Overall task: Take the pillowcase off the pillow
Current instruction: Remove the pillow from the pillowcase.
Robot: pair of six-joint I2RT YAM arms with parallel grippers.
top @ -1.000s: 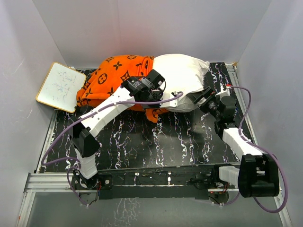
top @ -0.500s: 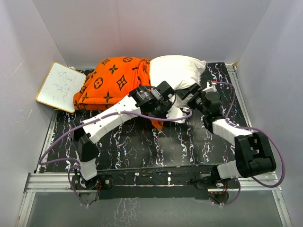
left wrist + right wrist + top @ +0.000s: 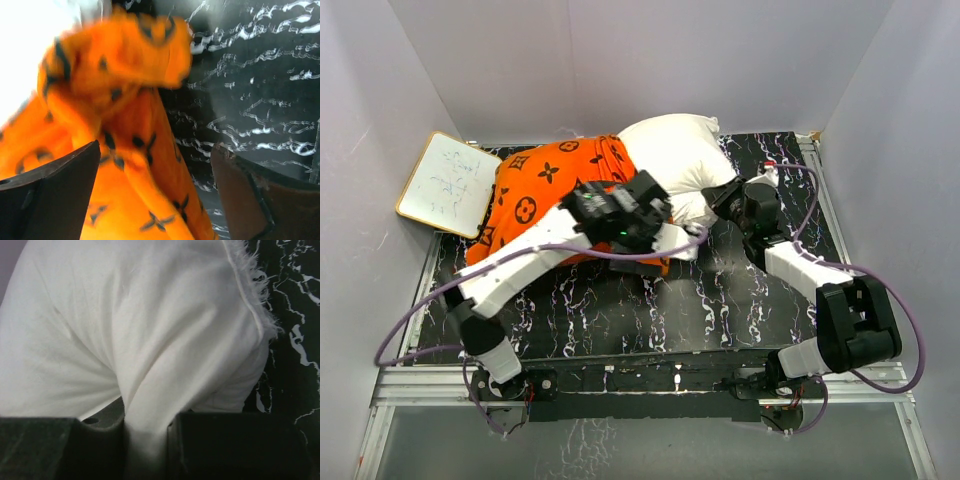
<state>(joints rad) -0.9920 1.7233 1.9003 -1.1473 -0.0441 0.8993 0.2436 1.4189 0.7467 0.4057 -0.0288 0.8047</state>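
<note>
**Surface and enclosure.** The tabletop (image 3: 620, 310) is black with white marble veining. Pale walls (image 3: 670, 60) close it on the left, far and right sides. A whiteboard (image 3: 448, 183) with a tan frame lies at the far left, against the left wall.

**Task items.** The pillowcase (image 3: 545, 180), orange with black motifs, covers the left part of the pillow (image 3: 670, 150). The pillow's bare white end projects toward the far right. Both lie across the far half of the tabletop.

**Grippers.** The left gripper (image 3: 155, 150) is released. Its fingers (image 3: 55, 200) stand wide apart, with blurred orange fabric loose between them. The right gripper (image 3: 147, 440) is clenched on a fold of the pillow's white cloth near its frayed seam.

**Edges and open room.**
- The pillowcase's left edge sits just beside the whiteboard.
- The pillow's far side is close to the far wall; contact cannot be determined.
- Bare veined surface shows in the near band, between the bedding and the arm bases.
- Bare surface also shows at the far right corner.
</note>
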